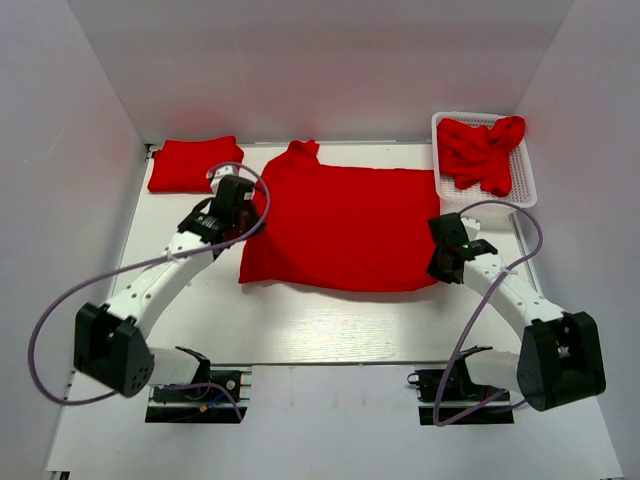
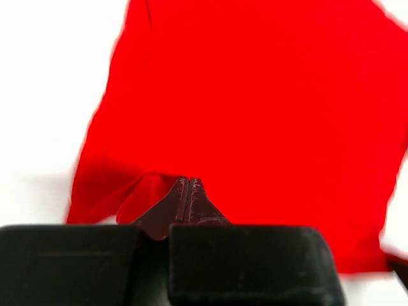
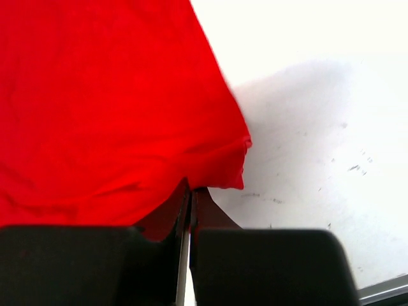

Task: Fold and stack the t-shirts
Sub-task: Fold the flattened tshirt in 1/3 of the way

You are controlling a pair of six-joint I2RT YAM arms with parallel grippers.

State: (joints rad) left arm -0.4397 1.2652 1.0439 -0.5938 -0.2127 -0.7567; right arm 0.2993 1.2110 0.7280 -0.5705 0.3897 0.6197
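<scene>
- Left tool [image 2: 189,186]: on my wrist feed the two fingers are pressed together with no gap that I can see. A raised fold of red cloth bunches right at their tips, so I read it as pinching the left edge of the spread t-shirt [image 1: 340,225].
- Right tool [image 3: 191,193]: its fingers are likewise closed tight, tips meeting the same shirt's hem just beside its near right corner. The cloth runs down into the pinch, and that corner looks lifted a little, with a shadow beside it.
- Counter [image 1: 300,330]: white, it carries everything. Both arms reach over it from the near edge, the left arm angled toward the shirt's left side, the right arm toward its right side.
- Spread t-shirt: bright red and plain, lying mostly flat across the middle of the counter, between the two tools. A bump of cloth sticks out at its rear left; I cannot tell whether that is a sleeve or the collar.
- Basket [image 1: 527,190]: white plastic mesh, standing at the rear right, just beyond the spread shirt's far right corner.
- Crumpled t-shirts [image 1: 485,150]: a red heap inside the basket; I cannot tell how many are in there.
- Folded t-shirt [image 1: 195,163]: a neat red rectangle at the rear left of the counter, near the spread shirt but apart from it.
</scene>
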